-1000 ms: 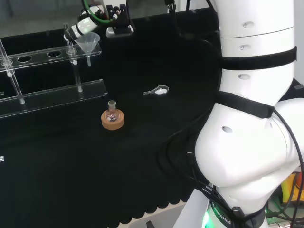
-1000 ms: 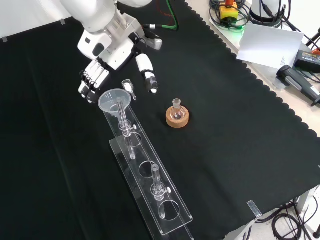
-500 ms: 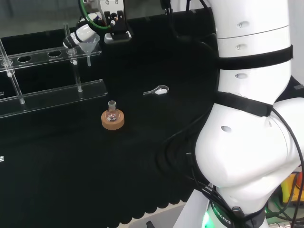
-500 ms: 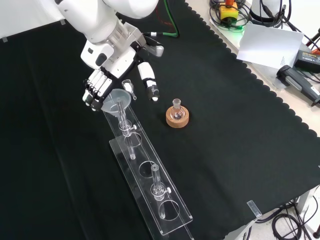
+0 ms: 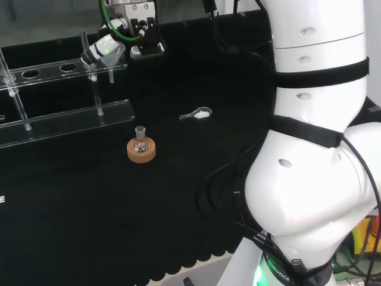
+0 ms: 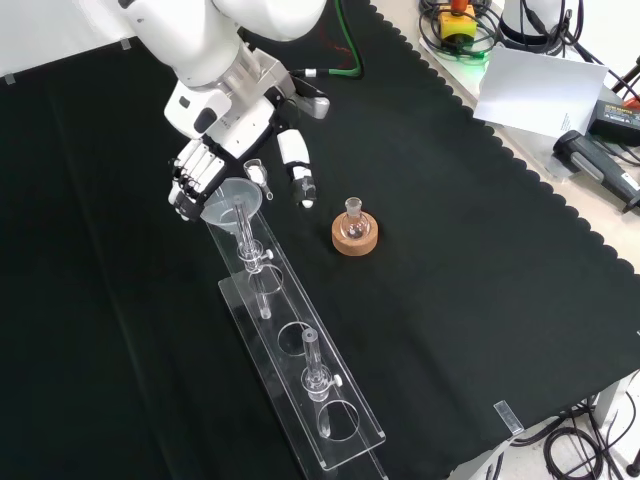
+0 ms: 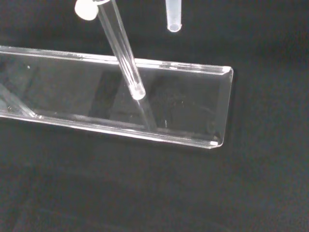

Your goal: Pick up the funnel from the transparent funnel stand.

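Front view, upper left of the frame: the hand (image 6: 215, 150) hangs over the far end of the transparent funnel stand (image 6: 300, 372), its fingers (image 6: 192, 180) bunched just to the left of the funnel (image 6: 232, 199) and the thumb (image 6: 300, 178) spread out to the right, well apart from them. The hand stands wide, its fingers loosely bent, with the funnel's rim between fingers and thumb; whether the fingers touch the rim cannot be told. The funnel sits upright in the end hole of the stand's upper rail. A small clear scoop (image 6: 258, 177) lies on the table (image 6: 450, 260) just behind the funnel, between fingers and thumb. A little flask on a cork ring (image 6: 355, 233) stands to the right of the stand, apart from it.

In the head view the funnel (image 5: 111, 58) is at the upper left, at the rail's right end, with a white part of the hand (image 5: 98, 47) against its left side. In the wrist view the funnel's spout (image 7: 173, 17) hangs above the stand's base plate (image 7: 193, 113).
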Controlling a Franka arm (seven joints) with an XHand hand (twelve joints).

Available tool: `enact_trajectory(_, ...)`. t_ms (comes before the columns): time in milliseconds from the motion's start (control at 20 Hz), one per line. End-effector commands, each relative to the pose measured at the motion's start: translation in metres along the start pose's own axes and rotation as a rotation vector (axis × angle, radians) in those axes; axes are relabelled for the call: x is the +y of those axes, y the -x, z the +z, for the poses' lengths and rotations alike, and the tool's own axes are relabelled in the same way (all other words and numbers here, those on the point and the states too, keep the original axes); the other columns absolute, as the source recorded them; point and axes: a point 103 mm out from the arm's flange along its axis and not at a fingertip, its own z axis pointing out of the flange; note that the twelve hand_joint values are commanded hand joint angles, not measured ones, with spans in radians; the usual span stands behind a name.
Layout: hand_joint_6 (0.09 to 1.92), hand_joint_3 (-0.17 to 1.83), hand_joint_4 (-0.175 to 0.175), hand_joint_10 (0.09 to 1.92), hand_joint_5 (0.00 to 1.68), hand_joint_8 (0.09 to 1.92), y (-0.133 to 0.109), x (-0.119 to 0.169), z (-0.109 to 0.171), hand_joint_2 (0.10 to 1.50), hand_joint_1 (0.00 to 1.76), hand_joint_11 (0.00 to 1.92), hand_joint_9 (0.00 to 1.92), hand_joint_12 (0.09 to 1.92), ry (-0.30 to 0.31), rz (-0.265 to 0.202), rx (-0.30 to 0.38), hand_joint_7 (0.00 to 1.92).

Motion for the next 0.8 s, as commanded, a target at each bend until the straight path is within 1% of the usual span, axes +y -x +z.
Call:
enact_trajectory(50,0.09,0.00,-0.018,0.54,0.00,0.39,0.0008,-0.0014,-0.0026,0.60,0.34,0.00,0.01,0.90,0.091,0.047,-0.035,0.06)
enact_trajectory(150,0.09,0.00,-0.018,0.64,0.00,0.49,0.0011,-0.0006,-0.0030,0.61,0.37,0.00,0.00,0.98,0.094,0.053,-0.041,0.04)
enact_trajectory(350,0.09,0.01,-0.015,0.77,0.00,0.58,0.0003,0.0020,-0.0023,0.63,0.42,0.00,0.00,1.08,0.082,0.051,-0.055,0.05)
enact_trajectory(800,0.09,0.02,-0.010,0.81,0.01,0.61,-0.0002,0.0073,0.0004,0.65,0.44,0.00,0.00,1.12,0.055,0.049,-0.071,0.08)
